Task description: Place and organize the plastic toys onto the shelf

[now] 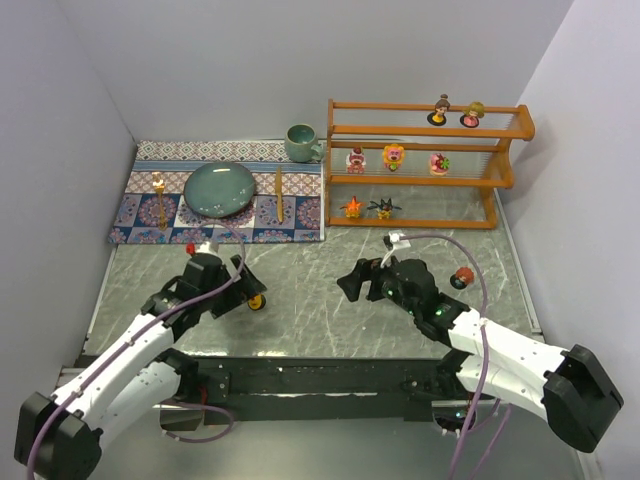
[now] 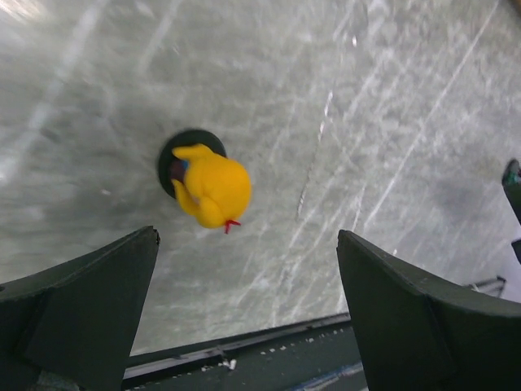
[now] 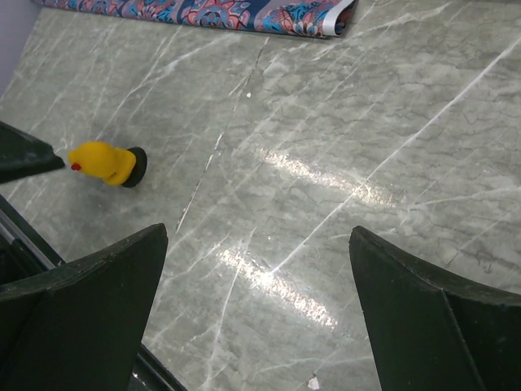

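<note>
- Toys number nine in view: seven stand on the shelf [image 1: 500,182], two on its top tier, three in the middle, two at the bottom.
- A yellow toy [image 2: 213,186] rests on the desk [image 1: 310,270], well in front of the shelf and off past its left end; in the right wrist view it seems to lie on its side, dark base turned away from the arm.
- A red toy [image 1: 461,277] sits on the desk in front of the shelf's right end.
- The left fingers [image 2: 89,301] are spread wide and hold nothing, with the yellow toy just beyond their tips.
- The right fingers [image 3: 423,318] are also spread and empty, over bare desk in front of the shelf's left half, with the red toy off to one side.
- Likely step: the left arm closes on the yellow toy.
- Risk: the toy is round and smooth, so a squeeze on the head rather than across the body could pop it out and send it rolling.
- Risk: tips set too low would scrape the desk and push the toy away.
- Risk: every tier of the shelf already holds toys, so a careless entry past the rails could topple its neighbours.
- Risk: the right arm is in front of the shelf's left half, and the arms could collide if the left one goes there too.
</note>
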Robot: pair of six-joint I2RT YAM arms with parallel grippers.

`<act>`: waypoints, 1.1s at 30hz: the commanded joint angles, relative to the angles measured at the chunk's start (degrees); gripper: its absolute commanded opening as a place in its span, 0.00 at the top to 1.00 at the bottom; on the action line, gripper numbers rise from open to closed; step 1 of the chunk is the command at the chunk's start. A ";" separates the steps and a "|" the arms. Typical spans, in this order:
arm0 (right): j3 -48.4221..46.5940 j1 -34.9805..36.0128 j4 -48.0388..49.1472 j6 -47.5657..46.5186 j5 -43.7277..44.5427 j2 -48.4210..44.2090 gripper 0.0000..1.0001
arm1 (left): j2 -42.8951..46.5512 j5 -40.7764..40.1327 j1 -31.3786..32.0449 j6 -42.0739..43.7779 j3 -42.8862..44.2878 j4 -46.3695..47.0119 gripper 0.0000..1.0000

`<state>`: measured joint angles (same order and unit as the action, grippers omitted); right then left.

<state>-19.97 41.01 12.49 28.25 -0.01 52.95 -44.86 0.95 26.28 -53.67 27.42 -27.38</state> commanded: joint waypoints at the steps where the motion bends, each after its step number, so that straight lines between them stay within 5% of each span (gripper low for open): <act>1: 1.24 0.29 4.29 0.75 0.19 -0.04 0.00 | -0.67 1.44 4.56 -5.04 -1.49 8.47 0.03; 17: 1.95 0.38 5.26 0.93 0.19 2.07 0.00 | -4.45 -4.38 9.66 -6.45 -4.13 12.69 0.03; 33: 1.95 0.38 5.79 1.19 -0.60 3.39 0.00 | -9.89 -1.39 11.42 -7.15 -2.46 21.13 0.03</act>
<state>-18.41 41.01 15.88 29.12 -0.89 56.14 -53.87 -1.30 36.86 -59.81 23.35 -10.81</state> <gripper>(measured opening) 0.998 0.969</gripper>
